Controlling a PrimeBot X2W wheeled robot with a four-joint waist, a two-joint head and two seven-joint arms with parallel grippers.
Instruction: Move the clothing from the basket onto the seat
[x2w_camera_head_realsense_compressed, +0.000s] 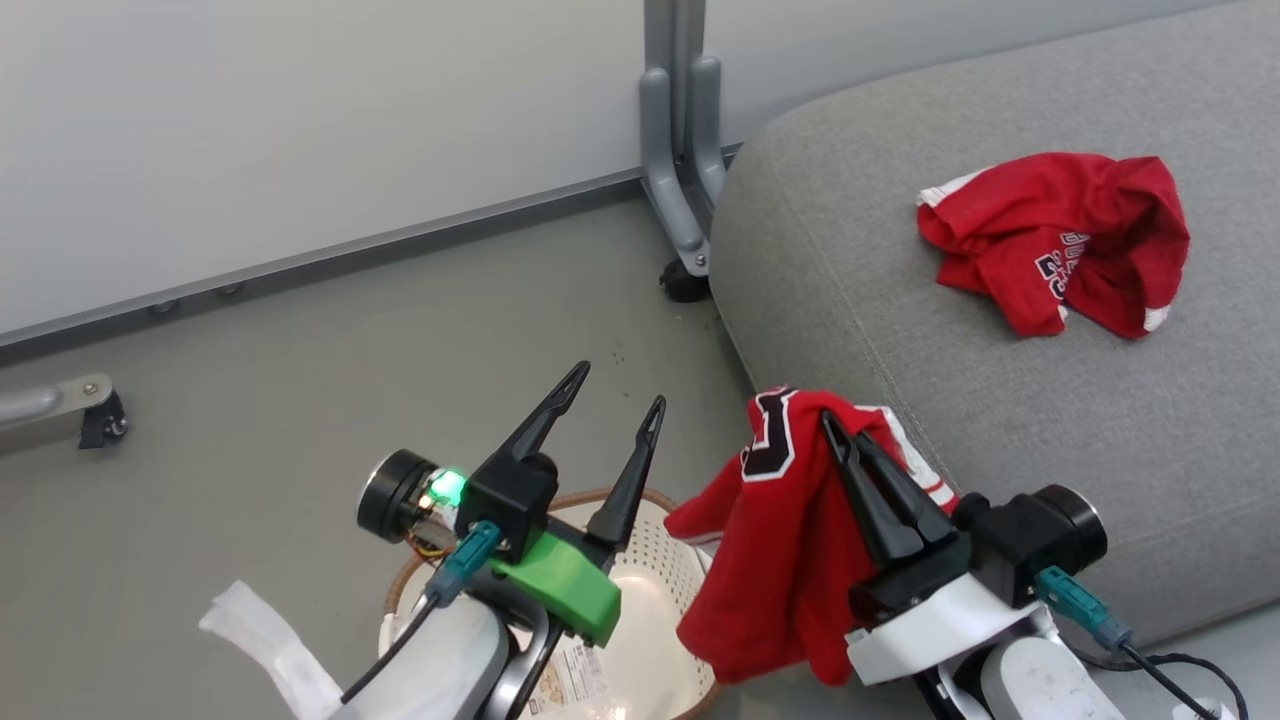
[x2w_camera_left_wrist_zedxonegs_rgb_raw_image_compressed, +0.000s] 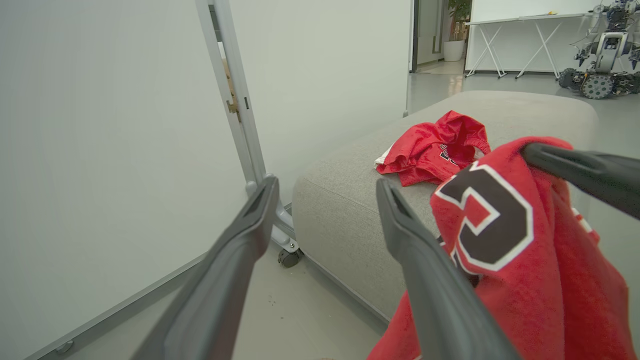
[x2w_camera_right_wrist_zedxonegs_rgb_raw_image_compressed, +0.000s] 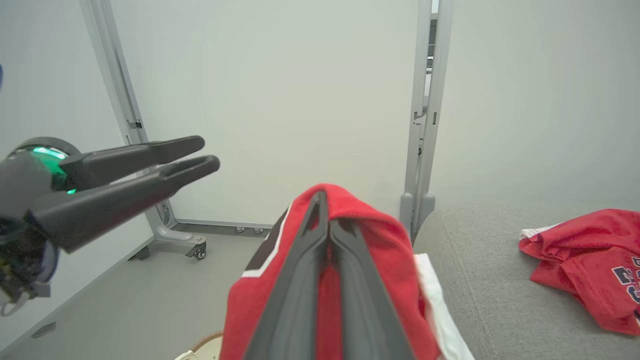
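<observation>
**Right gripper (x2w_camera_head_realsense_compressed: 830, 425) clamped on a bright red soft fabric garment (x2w_camera_head_realsense_compressed: 770, 540)**

From where I stand, the right gripper's two long dark fingers are pressed tight together with a fold of the garment caught between them. The cloth has white trim and a large dark numeral edged in white. It is draped over the fingertips and hangs down below them, spilling mostly to the gripper's left. Just to the right of that gripper runs the near edge of the large grey woven-fabric seat cushion (x2w_camera_head_realsense_compressed: 850, 200), and one white-striped corner of the cloth lies against it.

The left gripper (x2w_camera_head_realsense_compressed: 618, 386) is just to the left of the right one, with its fingers spread well apart and nothing between them. Beneath it sits the cream-white perforated plastic basket with a brown woven-look rim (x2w_camera_head_realsense_compressed: 665, 570). The lowest folds of the hanging garment come down beside the basket's rim, on the side nearer the right gripper. I cannot tell whether they touch it.

Well beyond the right gripper's tips, and off to their right, a second red garment with white trim and navy-and-white lettering (x2w_camera_head_realsense_compressed: 1040, 220) lies crumpled on top of the seat.

Ahead of the left gripper's tips are the grey floor (x2w_camera_head_realsense_compressed: 300, 380) and a white partition panel on a grey metal stand with casters (x2w_camera_head_realsense_compressed: 680, 150). Far past the seat, in the left wrist view, another wheeled robot (x2w_camera_left_wrist_zedxonegs_rgb_raw_image_compressed: 602, 50) is parked.
</observation>
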